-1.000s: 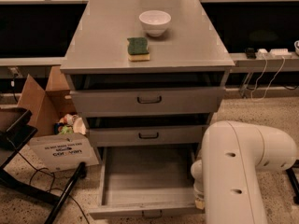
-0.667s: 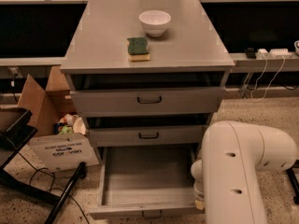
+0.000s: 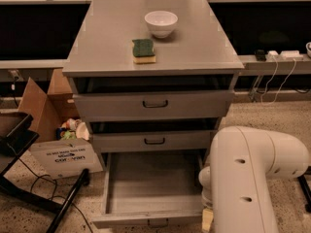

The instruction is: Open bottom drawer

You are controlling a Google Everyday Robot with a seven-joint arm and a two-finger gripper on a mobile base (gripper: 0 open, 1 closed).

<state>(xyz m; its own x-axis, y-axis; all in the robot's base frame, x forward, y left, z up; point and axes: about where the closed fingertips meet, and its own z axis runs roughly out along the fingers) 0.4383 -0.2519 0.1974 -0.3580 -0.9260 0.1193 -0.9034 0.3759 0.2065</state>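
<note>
The grey metal cabinet [image 3: 154,52] has three drawers. The bottom drawer [image 3: 154,186] stands pulled far out, its plain grey tray bare and its slim front panel [image 3: 131,220] with a small dark handle [image 3: 158,223] at the lower edge of the view. The middle drawer [image 3: 154,141] and top drawer [image 3: 154,104] sit slightly out. My white arm [image 3: 252,178] fills the lower right, beside the drawer's right side. My gripper is partly visible just left of the arm, by the drawer's right front corner.
A white bowl [image 3: 161,23] and a green sponge [image 3: 144,50] lie on the cabinet top. An open cardboard box [image 3: 53,130] with items stands left of the cabinet. A black stand leg [image 3: 68,203] and cables lie on the floor at left.
</note>
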